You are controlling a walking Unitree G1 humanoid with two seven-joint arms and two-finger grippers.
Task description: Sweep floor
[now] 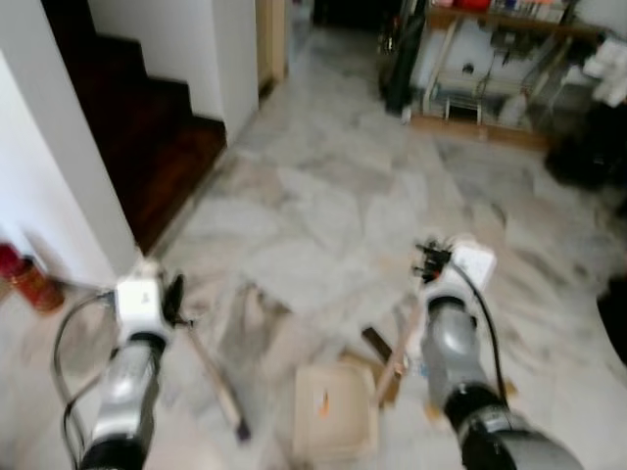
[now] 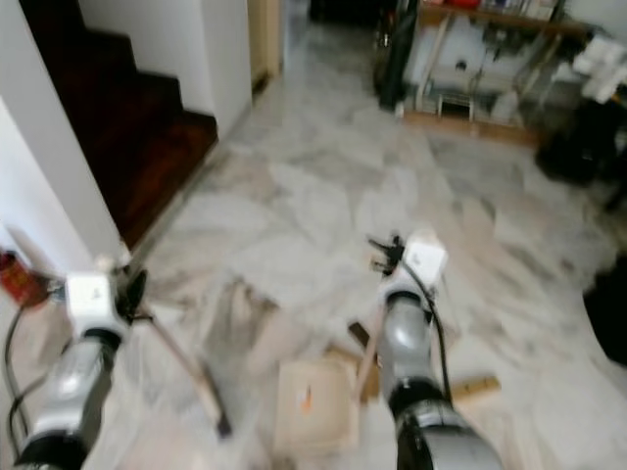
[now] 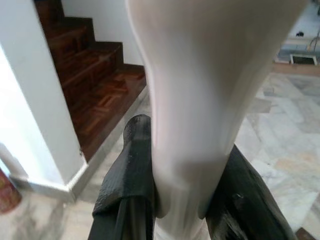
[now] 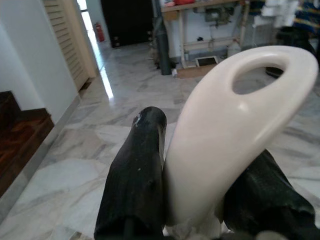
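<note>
At six o'clock a cream dustpan lies flat on the marble floor. The right claw is clamped on its looped handle; the left claw grips the broom handle, broom slanting toward seven. Both look light, stiff, smooth plastic; these handle grips seem sound. Stairs rise at ten.
</note>
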